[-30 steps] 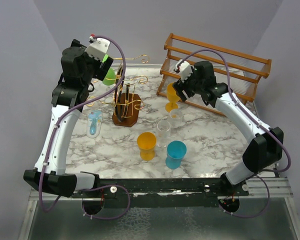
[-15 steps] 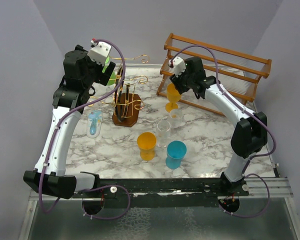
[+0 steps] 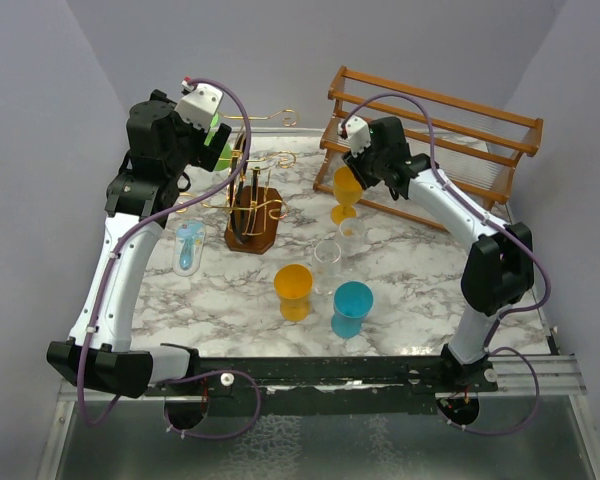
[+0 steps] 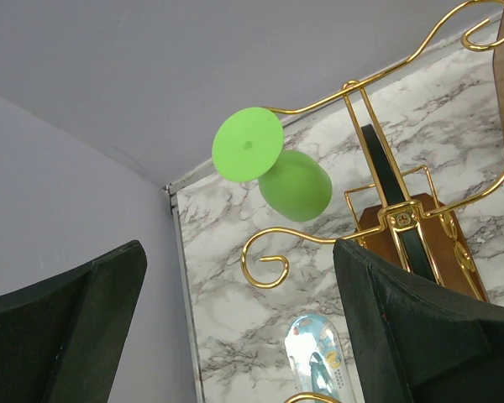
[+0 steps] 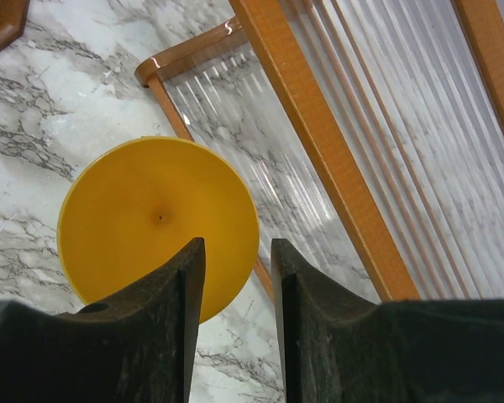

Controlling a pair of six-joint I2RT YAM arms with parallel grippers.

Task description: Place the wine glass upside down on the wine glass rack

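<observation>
The right gripper point(image 5: 239, 245) fills the bottom of the right wrist view. Its two dark jaws stand a narrow gap apart, with nothing seen pinched between them. Directly behind the jaws lies a round face of the yellow wine glass point(image 5: 134, 210), on the marble table point(image 5: 42, 101). In the overhead view this glass point(image 3: 345, 190) sits right of centre, with the gripper against its top. Just beside it, in the upper right, stands a brown wooden slatted rack point(image 3: 435, 120).

The left gripper point(image 4: 235, 252) is spread wide and holds nothing. Beyond it, in the middle of the left wrist view, a green wine glass point(image 4: 296, 186) hangs tilted from a curled arm of the gold wire wine glass rack point(image 4: 388, 220), foot towards the camera. Overhead, this rack point(image 3: 252, 235) stands on its dark base left of centre, well apart from the yellow glass.

Nearer the bottom of the overhead view stand an orange glass point(image 3: 293, 284), a clear glass point(image 3: 327, 262) and a blue glass point(image 3: 352, 303).
</observation>
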